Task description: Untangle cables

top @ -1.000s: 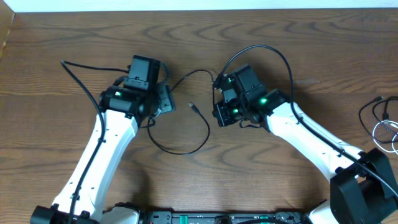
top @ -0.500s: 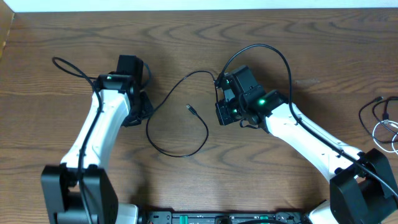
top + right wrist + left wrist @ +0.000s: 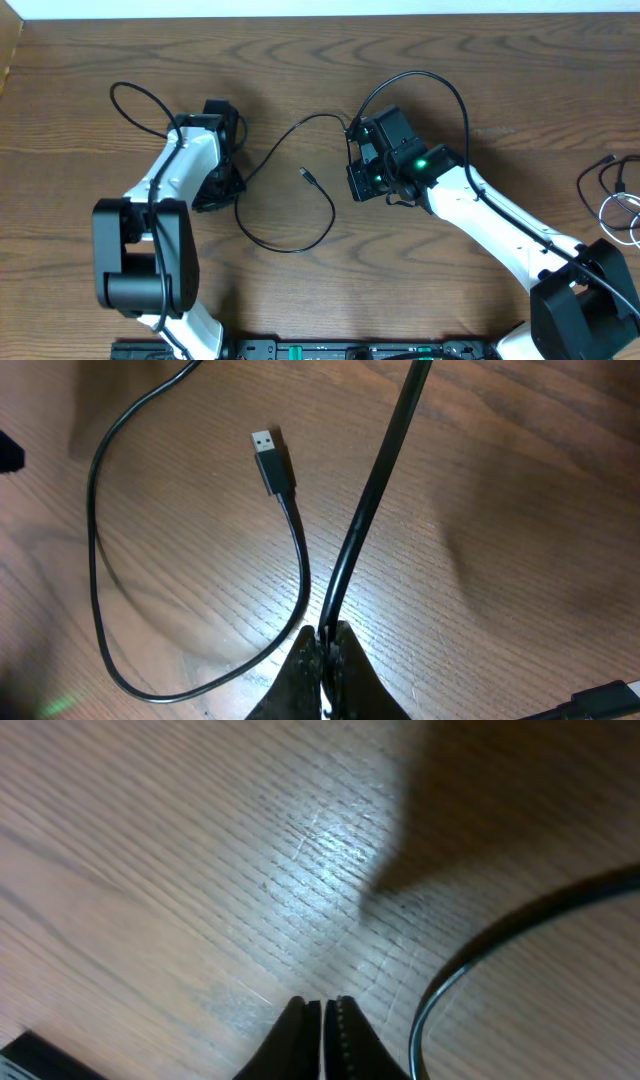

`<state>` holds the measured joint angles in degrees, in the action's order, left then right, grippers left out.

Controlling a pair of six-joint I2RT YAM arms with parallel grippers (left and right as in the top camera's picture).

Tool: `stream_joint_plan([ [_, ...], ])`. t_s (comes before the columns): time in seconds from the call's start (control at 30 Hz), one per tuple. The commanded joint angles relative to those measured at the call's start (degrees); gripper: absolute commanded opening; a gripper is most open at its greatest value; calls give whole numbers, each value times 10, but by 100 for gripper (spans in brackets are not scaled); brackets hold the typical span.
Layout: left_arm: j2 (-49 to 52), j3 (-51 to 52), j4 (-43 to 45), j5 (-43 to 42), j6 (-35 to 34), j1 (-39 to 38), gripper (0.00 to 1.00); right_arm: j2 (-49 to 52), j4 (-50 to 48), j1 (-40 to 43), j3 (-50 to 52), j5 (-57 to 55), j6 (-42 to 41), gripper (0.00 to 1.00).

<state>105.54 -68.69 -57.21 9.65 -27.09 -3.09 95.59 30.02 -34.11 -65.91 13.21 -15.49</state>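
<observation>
A thin black cable runs left from my right gripper, curves down into a wide loop and ends in a USB plug. In the right wrist view the right gripper is shut on this cable, with the plug lying ahead to the left. My left gripper sits just left of the cable's bend. The left wrist view shows the left gripper shut with nothing between its fingers, and an arc of the cable beside it on the right.
More cables lie at the table's right edge, a black one and a white one. The left arm's own thick wire loops out to its upper left. The right arm's wire arches above its wrist.
The left gripper has closed from open and drawn back left, off the cable's bend, as its arm folded in. The right arm and the cable have stayed put.
</observation>
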Motion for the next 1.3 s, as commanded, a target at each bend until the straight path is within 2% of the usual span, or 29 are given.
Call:
stream_joint_plan([
  [0.0, 19, 2, -1, 15, -2, 3, 8, -8, 0, -2, -7, -5, -4, 1],
  [0.63, 28, 23, 21, 7, -17, 3, 8, -8, 2, -1, -7, -4, -3, 1],
  [0.9, 28, 66, 62, -63, -17, 3, 8, -8, 3, -1, -7, -4, -3, 1],
  [1.27, 28, 77, 95, -241, -17, 3, 8, -8, 2, -1, -7, -5, -3, 1],
])
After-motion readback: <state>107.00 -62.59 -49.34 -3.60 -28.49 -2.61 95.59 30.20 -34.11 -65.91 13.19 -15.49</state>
